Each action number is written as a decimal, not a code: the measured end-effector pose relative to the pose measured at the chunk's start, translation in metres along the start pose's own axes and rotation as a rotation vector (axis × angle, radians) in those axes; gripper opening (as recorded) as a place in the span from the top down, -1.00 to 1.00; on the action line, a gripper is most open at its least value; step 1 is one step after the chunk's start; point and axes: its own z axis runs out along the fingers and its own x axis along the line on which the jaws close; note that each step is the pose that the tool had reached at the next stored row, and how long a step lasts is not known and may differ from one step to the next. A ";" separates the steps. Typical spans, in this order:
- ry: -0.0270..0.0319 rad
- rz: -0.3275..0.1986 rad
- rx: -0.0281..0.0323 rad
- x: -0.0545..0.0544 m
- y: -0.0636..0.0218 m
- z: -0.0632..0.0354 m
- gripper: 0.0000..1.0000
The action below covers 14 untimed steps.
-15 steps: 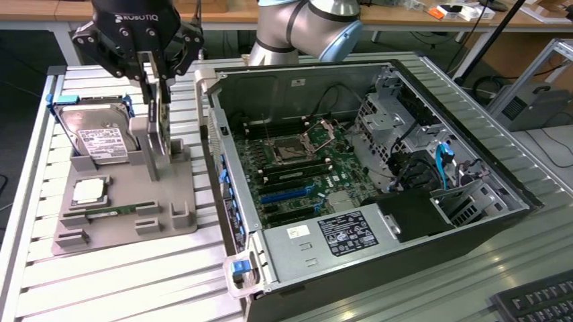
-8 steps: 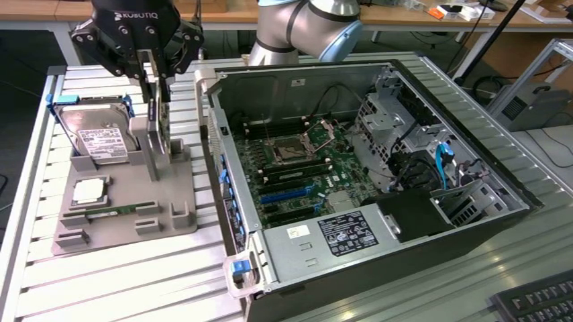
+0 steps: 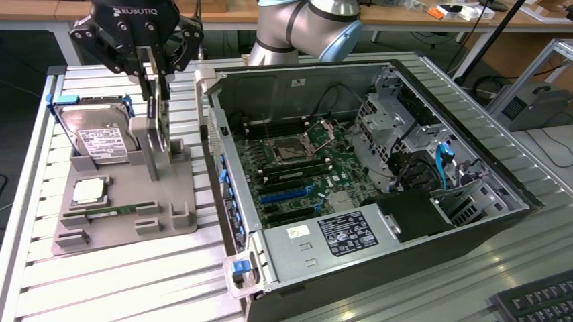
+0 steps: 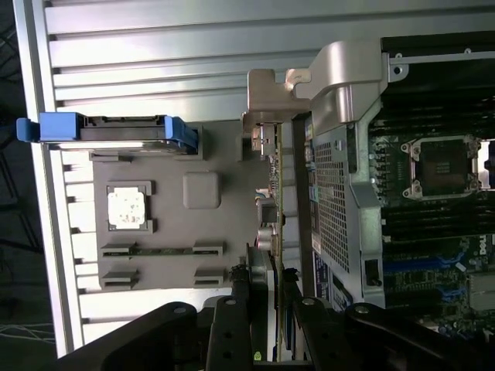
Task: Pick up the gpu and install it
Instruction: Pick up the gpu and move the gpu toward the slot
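Observation:
The gpu [image 3: 154, 127] stands on edge in a slot of the grey holder tray [image 3: 125, 225], to the exterior view's left of the open computer case [image 3: 465, 221]. My gripper [image 3: 152, 70] hangs straight above it, with a finger pressed against each face of the card's upper edge. In the wrist view the gpu [image 4: 276, 193] runs edge-on from its silver end bracket [image 4: 267, 100] down between my black fingers [image 4: 232, 325], where my gripper [image 4: 271, 328] is shut on it. The card's lower edge still sits in the holder.
On the same tray are a silver hard drive [image 3: 103, 137] in a blue frame, a CPU [image 3: 90, 191] and a RAM stick [image 3: 103, 213]. The case lies open with its motherboard [image 3: 296, 168] and blue expansion slots [image 3: 286, 194] facing up. A keyboard [image 3: 537, 302] lies at the front right.

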 end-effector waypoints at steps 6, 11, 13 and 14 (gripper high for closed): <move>0.0000 0.000 0.0000 0.000 0.0000 -0.0020 0.47; -0.0001 0.000 -0.0001 0.000 0.0000 -0.0030 0.47; 0.0001 0.000 0.0000 0.000 0.0000 -0.0037 0.47; -0.0001 0.000 -0.0001 0.000 0.0000 -0.0040 0.47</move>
